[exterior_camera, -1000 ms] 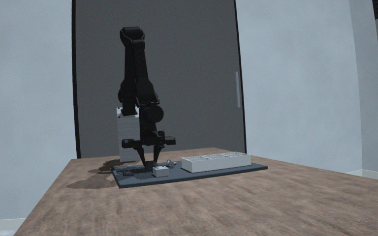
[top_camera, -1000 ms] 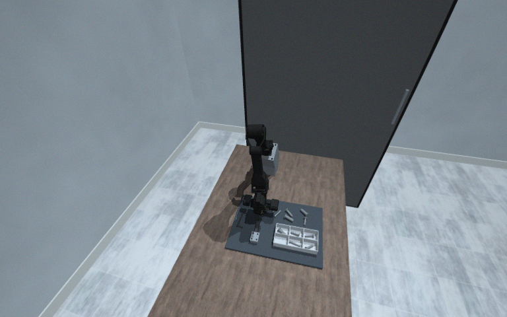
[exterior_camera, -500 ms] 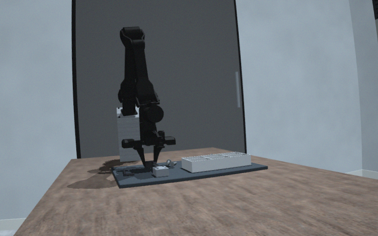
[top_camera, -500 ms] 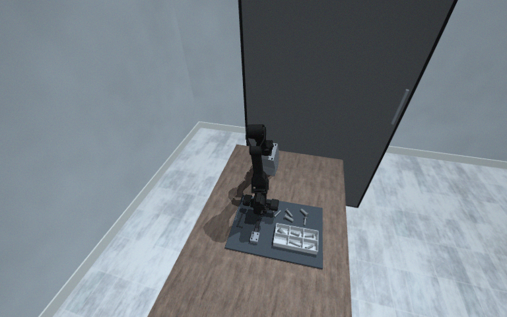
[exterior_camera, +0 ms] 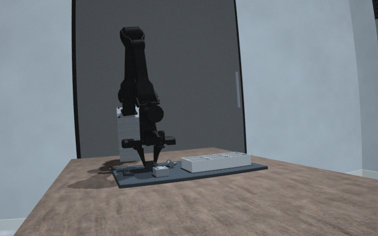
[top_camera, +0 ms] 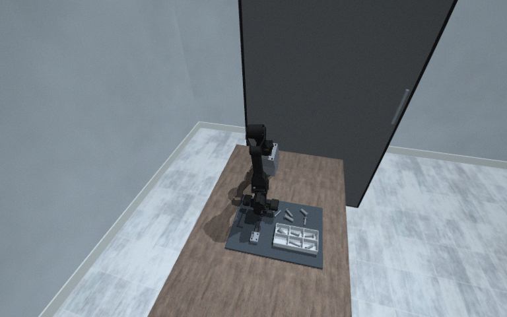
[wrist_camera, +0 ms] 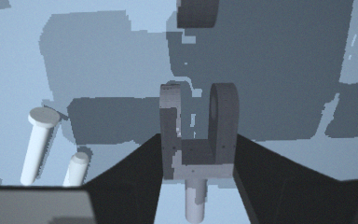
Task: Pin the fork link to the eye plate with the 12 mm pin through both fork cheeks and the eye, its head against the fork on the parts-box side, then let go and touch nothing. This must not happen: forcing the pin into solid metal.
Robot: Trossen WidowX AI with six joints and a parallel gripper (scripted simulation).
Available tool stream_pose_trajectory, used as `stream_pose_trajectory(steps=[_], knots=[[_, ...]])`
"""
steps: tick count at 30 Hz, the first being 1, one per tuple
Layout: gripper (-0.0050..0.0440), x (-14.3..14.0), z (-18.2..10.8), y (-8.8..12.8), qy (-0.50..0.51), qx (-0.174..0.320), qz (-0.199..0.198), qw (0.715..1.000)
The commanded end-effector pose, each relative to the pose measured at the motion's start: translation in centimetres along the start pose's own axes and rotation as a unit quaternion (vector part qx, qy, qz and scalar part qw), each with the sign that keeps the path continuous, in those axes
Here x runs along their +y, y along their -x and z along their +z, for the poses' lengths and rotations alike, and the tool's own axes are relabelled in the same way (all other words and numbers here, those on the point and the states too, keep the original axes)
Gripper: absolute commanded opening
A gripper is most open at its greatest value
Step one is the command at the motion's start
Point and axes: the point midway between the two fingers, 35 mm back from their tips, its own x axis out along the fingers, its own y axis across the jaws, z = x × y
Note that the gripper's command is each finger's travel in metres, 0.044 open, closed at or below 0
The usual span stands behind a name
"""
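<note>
In the wrist view my gripper [wrist_camera: 195,140] is shut on the grey fork link [wrist_camera: 199,135], one dark finger on each side of its base. The two fork cheeks stand up side by side with an empty gap between them, and the light shank [wrist_camera: 195,201] points back toward me. The gripper [top_camera: 257,218] hangs straight down, low over the dark mat [top_camera: 273,235], just behind the small light eye plate block [top_camera: 254,237], which also shows in the exterior view [exterior_camera: 160,171]. Two light headed pins [wrist_camera: 39,145] lie on the mat to the left of the fork.
A white parts box [top_camera: 296,239] with several compartments holding pins sits on the mat's right half. Several loose pins [top_camera: 295,213] lie behind it. A grey block [top_camera: 269,162] carries the arm's base. A tall dark cabinet [top_camera: 336,82] stands behind the wooden table.
</note>
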Motion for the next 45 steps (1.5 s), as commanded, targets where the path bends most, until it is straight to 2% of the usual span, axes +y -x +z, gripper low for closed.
stream_pose_trajectory(steps=[1,45], knots=[[0.0124,0.12,0.24,-0.03,-0.002,-0.002,0.002,1.0],[0.0124,0.34,0.7,-0.09,-0.005,-0.006,0.005,1.0]])
